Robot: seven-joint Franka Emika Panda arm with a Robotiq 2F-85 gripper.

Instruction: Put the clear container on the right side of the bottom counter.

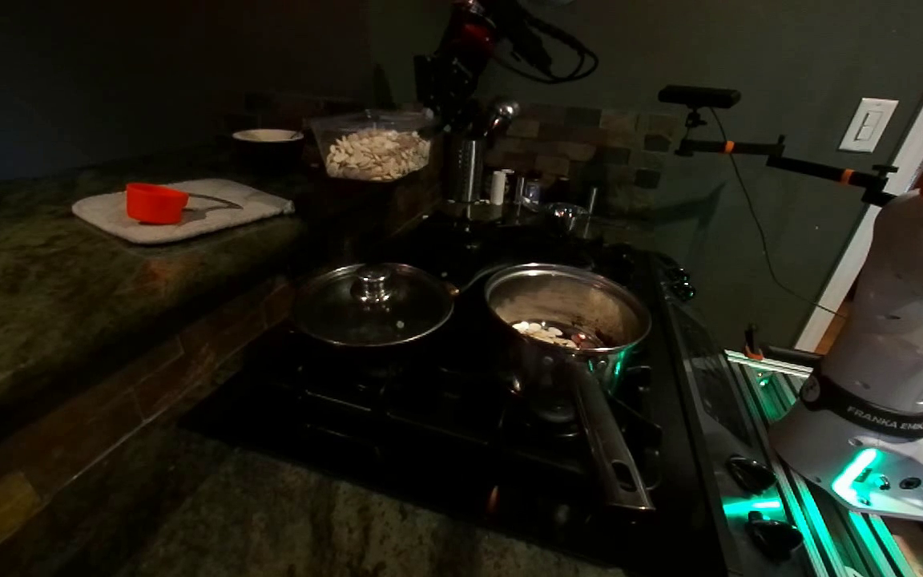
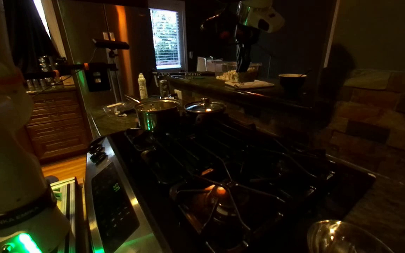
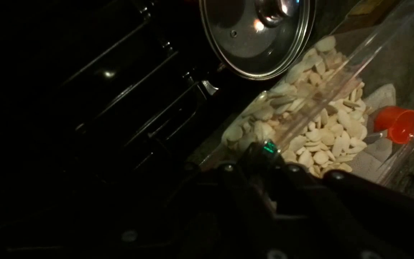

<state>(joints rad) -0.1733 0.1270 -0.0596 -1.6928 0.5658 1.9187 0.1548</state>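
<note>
Two fingers of the gripper [image 3: 262,154] are pinched on one wall of the clear container [image 1: 369,124], a hold that suits a thin upright side and leaves most of the pale flat seeds [image 3: 322,154] undisturbed. The container hangs in the air by the raised ledge [image 1: 21,280], its rim looking near level in both exterior views, presumably so nothing spills; held from one side, it could sag or swivel. Up there, an orange cup [image 1: 155,204] rests on a white board [image 1: 245,210], probably placed to keep stray bits off the raised ledge. Lower down, a glass lid [image 1: 373,320] lies on a second pot beside the open steel pot [image 1: 582,292]. Past one end of the black cooktop [image 1: 429,465], a utensil holder [image 1: 468,172] stands by the tiled backsplash [image 1: 574,148], seemingly out of the way. The bottom counter [image 1: 309,513] borders the cooktop; setting down is not yet done, and I cannot tell which stretch counts as the right side.
</note>
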